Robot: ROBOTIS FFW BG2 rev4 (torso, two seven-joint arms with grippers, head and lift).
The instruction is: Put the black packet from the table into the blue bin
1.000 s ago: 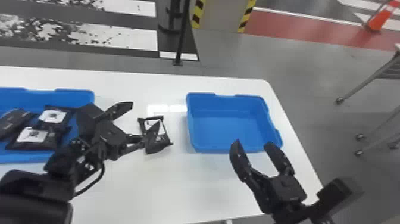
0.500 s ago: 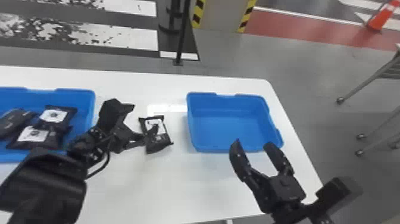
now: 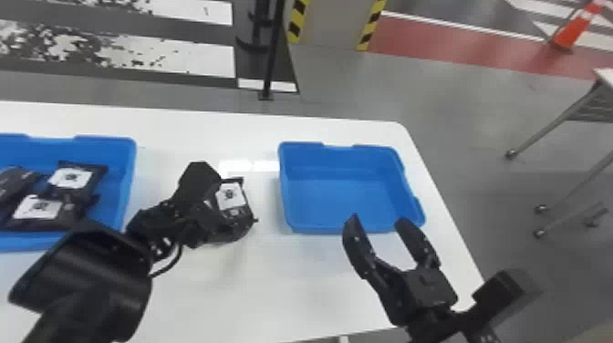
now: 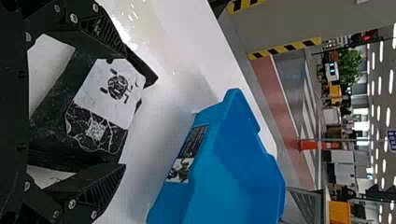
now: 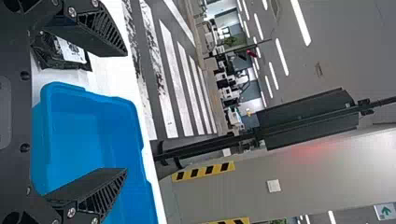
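Note:
In the head view my left gripper (image 3: 228, 214) is over the near left part of the black packet (image 3: 233, 196), which has a white label. The left wrist view has the packet (image 4: 109, 91) between the parted fingers of my left gripper (image 4: 123, 121), with gaps on both sides. Right of the packet, the empty blue bin (image 3: 344, 196) sits on the white table (image 3: 283, 283). My right gripper (image 3: 376, 223) is parked open at the bin's near edge; in the right wrist view nothing is between the fingers of this gripper (image 5: 126, 112), with the bin (image 5: 79, 140) beyond.
Another blue bin (image 3: 130, 182) at the table's left holds several black packets (image 3: 75, 178). The left forearm (image 3: 91, 278) crosses the table's near left. A black pole (image 3: 272, 54) stands behind the table's far edge.
The left gripper has swung and moved right, from beside the packet to over its near left part. The packet and the right arm look unmoved.

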